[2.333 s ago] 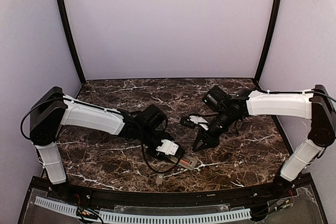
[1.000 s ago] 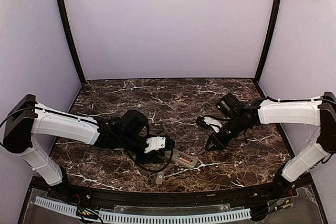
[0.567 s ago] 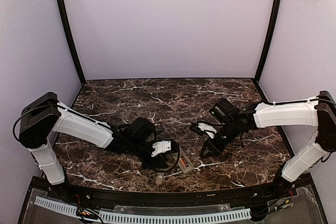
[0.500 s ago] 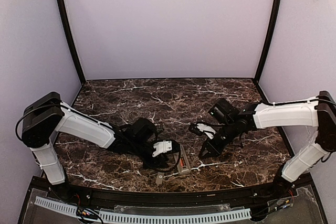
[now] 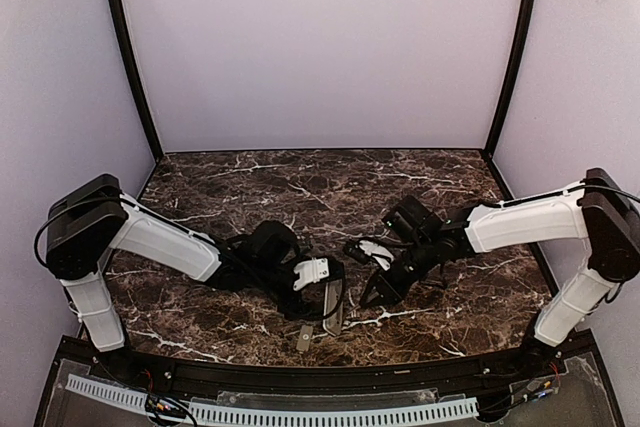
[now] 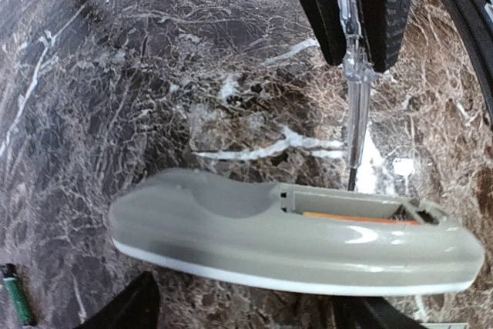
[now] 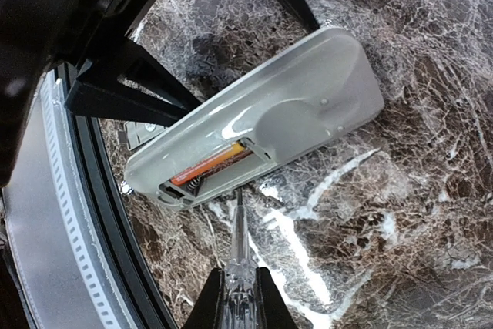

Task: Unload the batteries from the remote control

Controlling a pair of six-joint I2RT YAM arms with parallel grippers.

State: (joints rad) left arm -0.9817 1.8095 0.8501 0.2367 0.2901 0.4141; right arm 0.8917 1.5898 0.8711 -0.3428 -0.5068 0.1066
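Observation:
The remote control [image 5: 332, 310] rests grey back up, its open compartment [image 7: 216, 167] facing my right arm. One of the batteries, the orange one [image 7: 206, 162], lies inside it and also shows in the left wrist view [image 6: 362, 218]. My left gripper [image 5: 322, 292] stands open, its fingers [image 6: 132, 304] spread along the remote's white-edged long side [image 6: 269, 271]. My right gripper [image 7: 239, 298] is shut on a thin screwdriver [image 7: 239, 229] with a clear handle. The screwdriver's tip is at the compartment's rim. A small dark battery [image 6: 15, 294] lies on the table.
A small flat grey cover piece [image 5: 303, 340] lies near the front edge, just beyond the remote [image 7: 142, 132] in the right wrist view. The black front rail [image 7: 85, 213] runs close behind it. Dark marble table [image 5: 300, 187] stretches back to the lilac walls.
My left gripper's jaws have spread wide around the remote. The remote has swung round to point at the front edge. My right gripper has moved left, bringing the screwdriver to the compartment.

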